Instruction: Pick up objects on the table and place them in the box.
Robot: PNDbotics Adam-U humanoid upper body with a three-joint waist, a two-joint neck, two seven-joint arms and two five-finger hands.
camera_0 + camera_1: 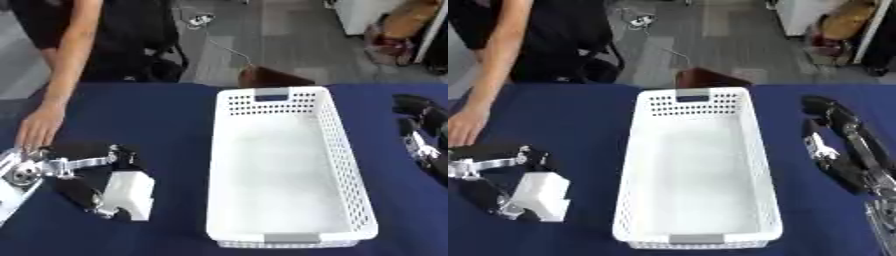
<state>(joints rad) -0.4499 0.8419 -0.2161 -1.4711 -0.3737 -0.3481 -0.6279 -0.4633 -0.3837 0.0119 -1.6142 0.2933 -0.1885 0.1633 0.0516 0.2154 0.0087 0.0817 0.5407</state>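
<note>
a white block lies on the blue table, just left of the long white perforated box, whose floor shows nothing inside. the left hand is open around the block, dark fingers curled at its upper and left sides, so the block is judged to be not yet pinched or lifted. the right hand is held to the right of the box, fingers relaxed and extended, gripping nothing. a person's bare hand rests on the table near the left arm and touches no task object.

for the step in hand, the block is best raised straight up until the box's near wall is cleared, then carried rightward over the open middle. release is best delayed until the block is low inside, so that the rim is not struck.
</note>
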